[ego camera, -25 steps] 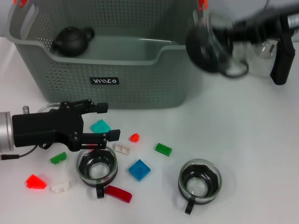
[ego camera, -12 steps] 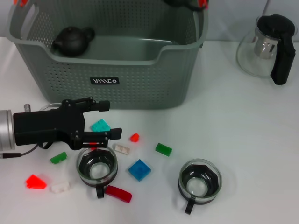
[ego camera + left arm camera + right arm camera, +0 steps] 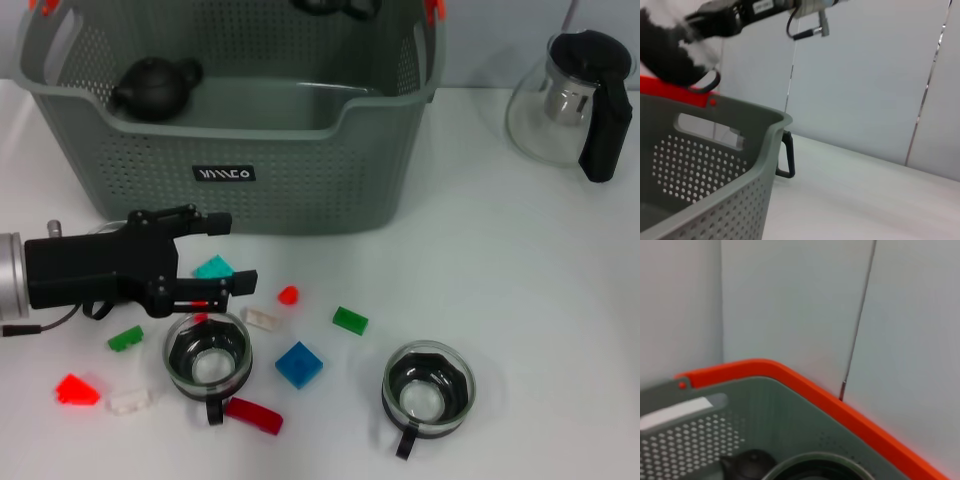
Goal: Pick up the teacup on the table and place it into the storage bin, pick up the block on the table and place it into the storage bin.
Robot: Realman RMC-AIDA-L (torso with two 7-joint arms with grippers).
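Head view: the left claw (image 3: 213, 255) hangs over the desk (image 3: 520, 300), fingers spread wide well above the teal block (image 3: 213, 268) — not yet ready to close on it, I judge. A glass teacup (image 3: 208, 360) stands just near of it, another teacup (image 3: 428, 386) further right. The storage bin (image 3: 240, 130) is behind, with a dark teapot (image 3: 155, 85) inside.

Left wrist view: the right claw (image 3: 685, 47) hangs over the bin's rim, seemingly holding a teacup — blurred, so its fingers I cannot tell.

Right wrist view: a round rim (image 3: 812, 470) shows above the bin's inside, probably for release there.

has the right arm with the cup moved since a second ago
Yes. It swung from beside the glass teapot leftward over the storage bin; now only a dark sliver shows at the bin's far rim.
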